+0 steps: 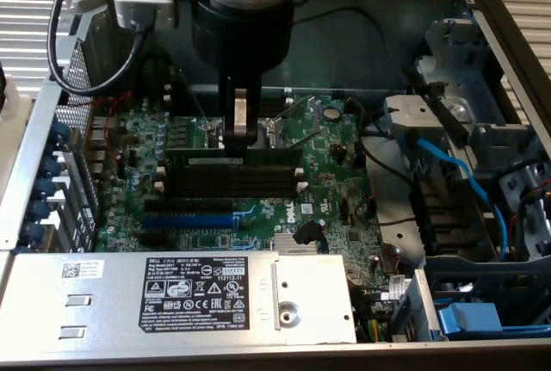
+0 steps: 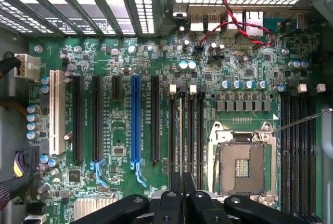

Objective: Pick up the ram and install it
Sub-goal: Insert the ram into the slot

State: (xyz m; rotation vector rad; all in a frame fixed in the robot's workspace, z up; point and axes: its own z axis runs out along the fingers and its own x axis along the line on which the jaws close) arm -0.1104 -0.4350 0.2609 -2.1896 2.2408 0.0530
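Observation:
The ram [image 1: 271, 157] is a thin dark-green stick standing on edge along the third memory slot from the CPU socket, parallel to the other black memory slots [image 1: 232, 180]. My gripper [image 1: 240, 134] comes straight down onto its upper edge near the middle and is shut on it. In the wrist view the ram [image 2: 182, 130] appears edge-on as a thin line running out from between the black fingers [image 2: 171, 200], lying over one of the memory slots [image 2: 200, 130]. I cannot tell whether it is fully seated.
The open CPU socket [image 1: 288, 126] lies behind the ram. A blue expansion slot [image 1: 185, 219] and black slots sit in front. The silver power supply [image 1: 172, 293] borders the board's front. Blue cables [image 1: 448, 164] and drive bays stand at the exterior view's right.

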